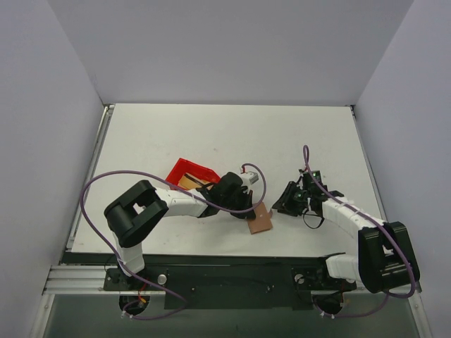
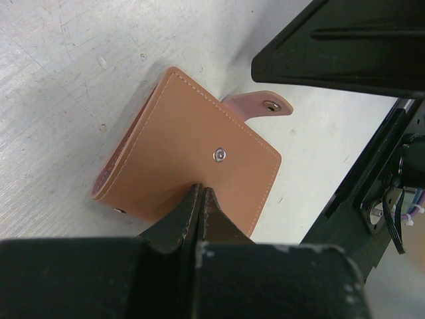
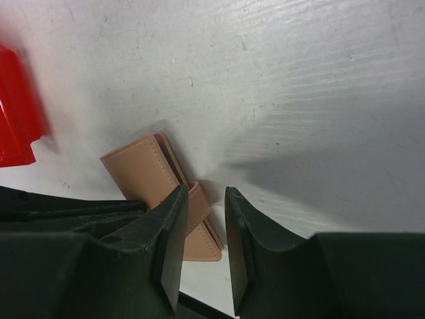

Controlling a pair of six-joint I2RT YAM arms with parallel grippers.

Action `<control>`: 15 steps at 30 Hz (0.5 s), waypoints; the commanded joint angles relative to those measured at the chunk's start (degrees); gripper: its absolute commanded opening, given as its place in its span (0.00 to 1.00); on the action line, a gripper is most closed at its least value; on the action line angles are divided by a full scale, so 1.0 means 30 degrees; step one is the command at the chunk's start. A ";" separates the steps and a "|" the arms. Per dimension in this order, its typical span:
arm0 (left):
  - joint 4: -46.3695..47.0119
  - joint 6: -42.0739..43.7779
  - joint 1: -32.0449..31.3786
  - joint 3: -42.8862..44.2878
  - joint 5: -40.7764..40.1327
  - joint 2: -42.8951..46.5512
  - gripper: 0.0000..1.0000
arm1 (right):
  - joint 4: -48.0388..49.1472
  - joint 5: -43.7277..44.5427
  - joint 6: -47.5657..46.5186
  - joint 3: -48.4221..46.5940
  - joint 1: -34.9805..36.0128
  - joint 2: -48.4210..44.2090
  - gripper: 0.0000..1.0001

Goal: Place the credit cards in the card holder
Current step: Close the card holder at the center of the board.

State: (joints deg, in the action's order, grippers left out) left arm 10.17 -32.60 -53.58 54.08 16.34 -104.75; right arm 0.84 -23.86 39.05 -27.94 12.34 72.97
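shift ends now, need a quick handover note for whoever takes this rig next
Left gripper: shut on one edge of the card holder, which is folded, its clasp tab undone, on the table.
Right gripper: open, close by the holder's tab, gripping nothing.
Credit cards: gold shows in the red bin, partly hidden by the left arm; count unclear.
Done: holder pinned.
Left: open it, fetch the cards, slide them in. None seen inside it.

Left end effector (image 2: 200,191) closed, right one (image 3: 204,194) parted
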 commanded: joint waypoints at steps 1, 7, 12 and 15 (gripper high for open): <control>0.0212 0.0115 -0.0098 -0.0128 0.0091 -0.0035 0.00 | 0.0977 -0.1244 0.0284 0.0349 -0.0128 -0.0182 0.25; 0.0299 0.0056 -0.0098 -0.0245 0.0062 -0.0122 0.00 | 0.1682 -0.2124 0.0431 0.0643 -0.0128 -0.0182 0.22; 0.0271 0.0085 -0.0098 -0.0158 0.0091 -0.0210 0.00 | 0.1946 -0.2653 0.0431 0.0672 -0.0099 -0.0154 0.21; 0.0154 0.0173 -0.0098 -0.0011 0.0120 -0.0240 0.00 | 0.2120 -0.3003 0.0548 0.0701 -0.0070 -0.0037 0.21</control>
State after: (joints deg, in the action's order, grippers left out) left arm 10.39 -32.60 -53.58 53.93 16.36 -104.81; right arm 5.41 -30.13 40.32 -26.33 12.34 72.97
